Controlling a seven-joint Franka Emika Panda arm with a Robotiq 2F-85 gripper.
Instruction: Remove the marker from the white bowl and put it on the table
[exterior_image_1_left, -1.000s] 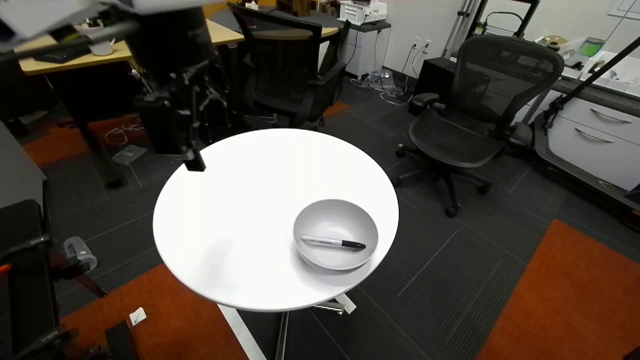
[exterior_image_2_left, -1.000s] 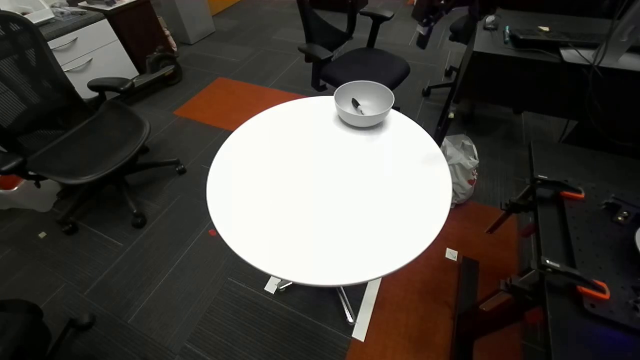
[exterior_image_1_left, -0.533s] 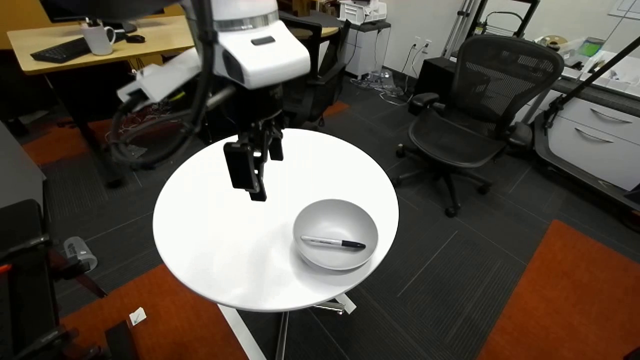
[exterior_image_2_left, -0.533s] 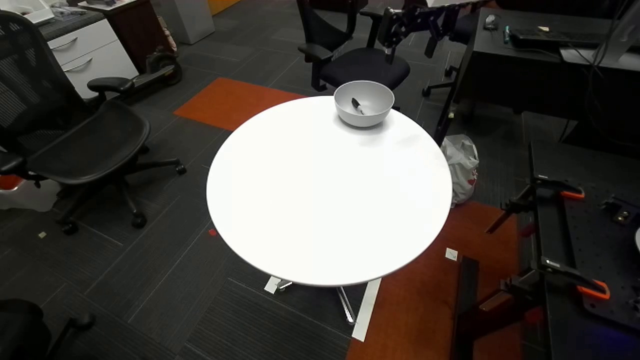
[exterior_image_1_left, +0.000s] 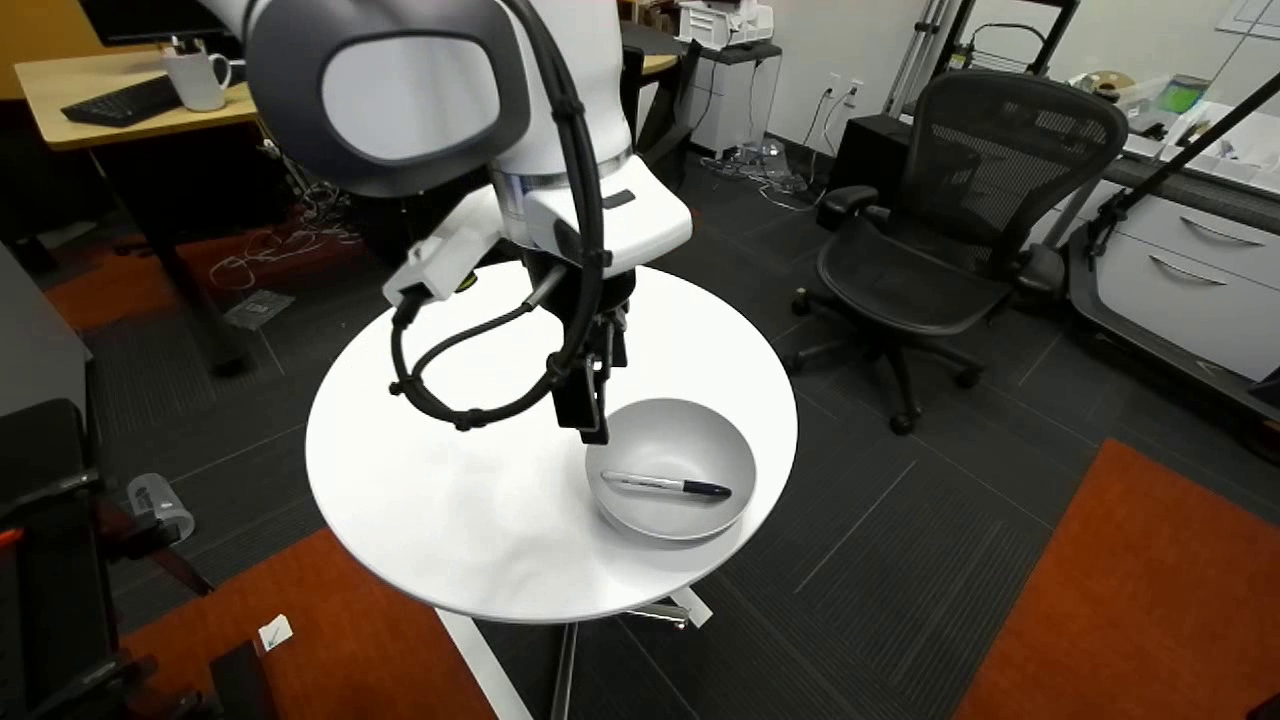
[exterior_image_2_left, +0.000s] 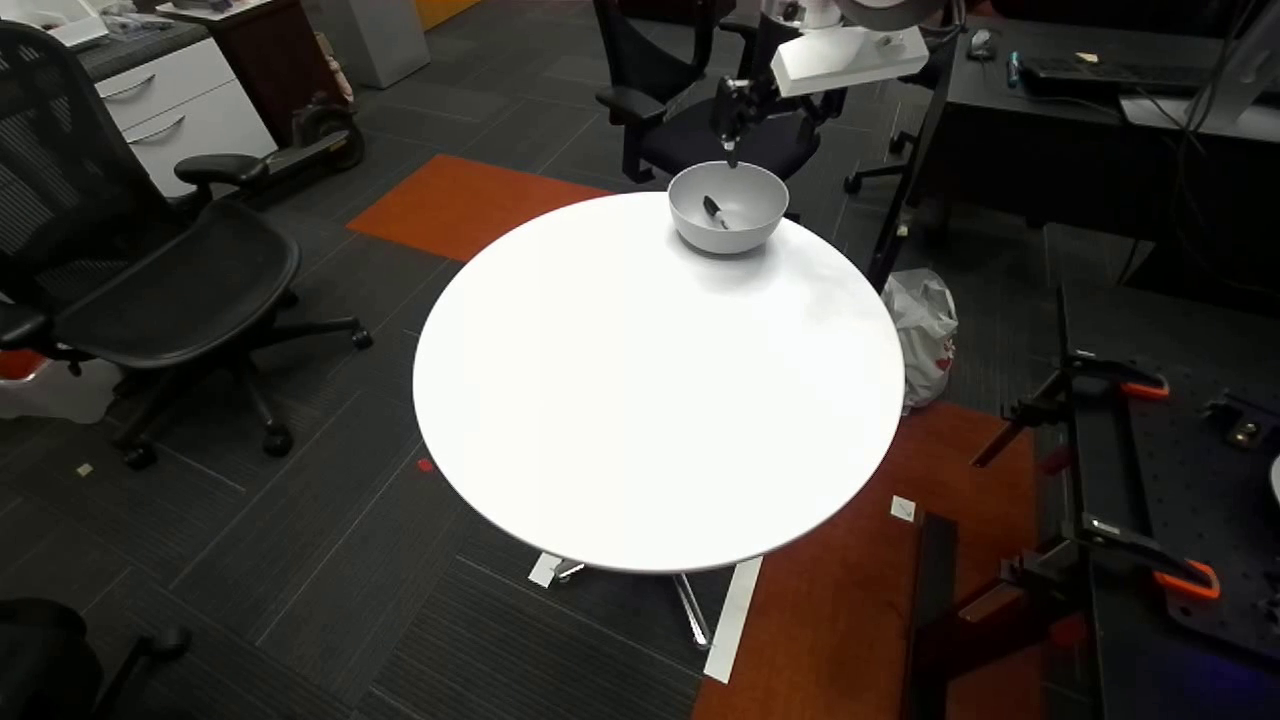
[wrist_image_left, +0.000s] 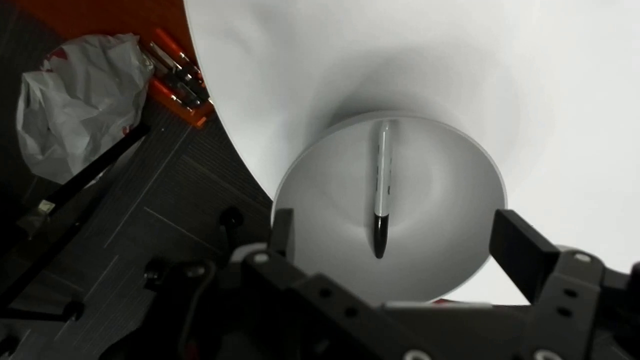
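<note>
the table (exterior_image_2_left: 640, 400) is round and white, its top bright with glare in both exterior views; in the wrist view soft grey shadows spread beside the bowl (wrist_image_left: 440, 245). the bowl stands upright close to the table's edge, and the marker (wrist_image_left: 382, 185) lies inside it — pale barrel, black cap. above the bowl, near its rim, hangs the gripper (wrist_image_left: 397, 237), its jaws spread wide apart, the marker in view between them and touching neither; whether a jaw meets the rim i cannot tell. the arm (exterior_image_1_left: 545, 145), white and dark grey, reaches in above the table, and a black cable (exterior_image_1_left: 468, 418) loops down from it.

the floor (exterior_image_1_left: 880, 560) is dark and carpeted, with orange panels (exterior_image_1_left: 1150, 600), and the table's metal legs (exterior_image_2_left: 692, 612) and some white tape (exterior_image_2_left: 735, 620) show against it. a mesh chair (exterior_image_1_left: 1000, 190) stands near the table with white drawers (exterior_image_1_left: 1190, 285) beyond — another chair (exterior_image_2_left: 680, 140) is behind the bowl in an exterior view. a wood desk (exterior_image_1_left: 60, 75) carries a mug (exterior_image_1_left: 200, 80) and a keyboard (exterior_image_1_left: 120, 103). farther off, a white machine (exterior_image_1_left: 726, 25) stands on a cabinet (exterior_image_1_left: 735, 105), loose cords (exterior_image_1_left: 765, 160) lying on the floor beside it. a plastic bag (exterior_image_2_left: 920, 335) sits on the floor just beside the table, and 2 orange-tipped clamps (exterior_image_2_left: 1145, 390) are fixed on a black bench (exterior_image_2_left: 1150, 320).
</note>
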